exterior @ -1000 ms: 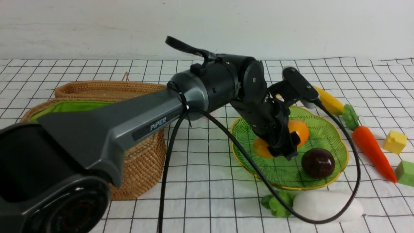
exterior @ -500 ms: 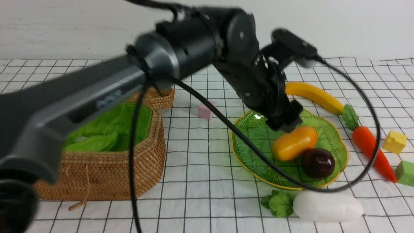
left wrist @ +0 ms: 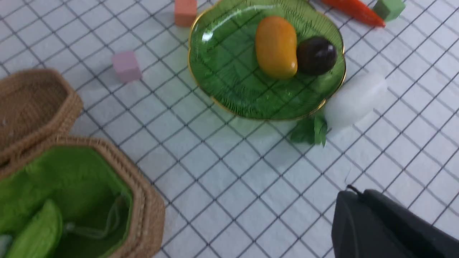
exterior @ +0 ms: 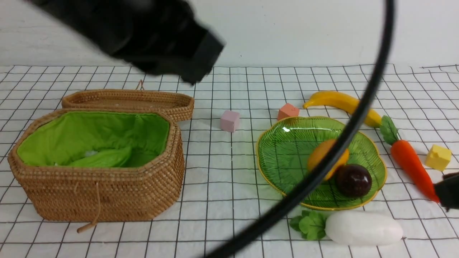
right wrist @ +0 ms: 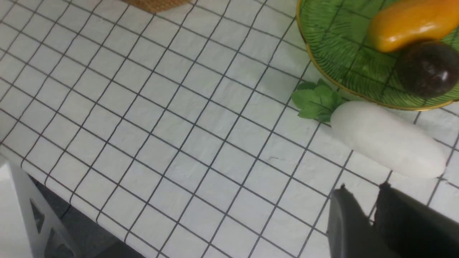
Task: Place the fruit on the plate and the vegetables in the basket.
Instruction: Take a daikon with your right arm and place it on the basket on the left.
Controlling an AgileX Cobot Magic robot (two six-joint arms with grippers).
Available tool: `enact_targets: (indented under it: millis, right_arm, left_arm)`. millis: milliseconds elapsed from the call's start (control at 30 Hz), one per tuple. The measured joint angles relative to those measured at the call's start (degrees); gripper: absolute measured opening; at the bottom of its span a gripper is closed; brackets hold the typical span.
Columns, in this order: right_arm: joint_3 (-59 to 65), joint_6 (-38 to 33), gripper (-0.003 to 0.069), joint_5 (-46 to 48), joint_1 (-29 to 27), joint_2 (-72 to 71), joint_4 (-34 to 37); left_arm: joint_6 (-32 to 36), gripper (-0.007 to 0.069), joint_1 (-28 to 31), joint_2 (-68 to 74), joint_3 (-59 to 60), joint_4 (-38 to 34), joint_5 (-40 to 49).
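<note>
The green leaf-shaped plate (exterior: 283,157) holds the orange-yellow mango (exterior: 319,154) and, touching it, the dark mangosteen (exterior: 353,180). A yellow banana (exterior: 337,101) lies on the cloth behind the plate. The carrot (exterior: 410,168) lies to the plate's right and the white radish (exterior: 362,227) in front of it. Inside the green-lined basket (exterior: 107,193) lies a light green gourd (exterior: 104,157). My left gripper (left wrist: 353,191) is shut and empty, high above the cloth. My right gripper (right wrist: 364,190) hovers high above the cloth, its jaws a little apart with nothing between them.
The flat woven lid (exterior: 125,100) leans behind the basket. A pink cube (exterior: 230,120), an orange cube (exterior: 288,111) and a yellow cube (exterior: 438,157) sit on the checked cloth. The blurred left arm (exterior: 154,36) and its black cable (exterior: 322,168) cross the front view.
The left gripper let go of the mango on the plate and shut. It then rose and swung back to the upper left. The mango now rests against the mangosteen.
</note>
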Motion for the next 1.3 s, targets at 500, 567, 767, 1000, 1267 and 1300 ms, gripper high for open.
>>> enact_targets:
  millis: [500, 567, 767, 1000, 1267, 1300]
  right_arm:
    - [4.22, -16.57, 0.0273, -1.77, 0.00, 14.55, -13.61]
    - [7.07, -17.16, 0.0318, -2.99, 0.00, 15.68, -16.12]
    - [16.72, -18.91, 0.0477, -15.32, 0.00, 19.48, -21.85]
    - [18.67, -19.14, 0.0651, -30.14, 0.00, 27.89, -26.62]
    - [18.67, -19.34, 0.0634, -35.77, 0.00, 36.99, -30.04]
    - [18.67, -19.34, 0.0632, -35.74, 0.00, 37.15, -30.04]
  left_arm:
    - [5.43, -0.0013, 0.00, -44.55, 50.06, -11.32, -27.17]
    - [5.62, -0.0013, 0.00, -46.27, 50.51, -11.40, -27.23]
    - [5.85, -0.0013, 0.00, -47.25, 50.66, -11.40, -27.57]
    - [5.92, -0.0013, 0.00, -47.25, 50.66, -11.40, -27.52]
    - [5.92, -0.0013, 0.00, -47.25, 50.66, -11.40, -24.44]
    - [5.92, -0.0013, 0.00, -47.25, 50.66, -11.40, -24.34]
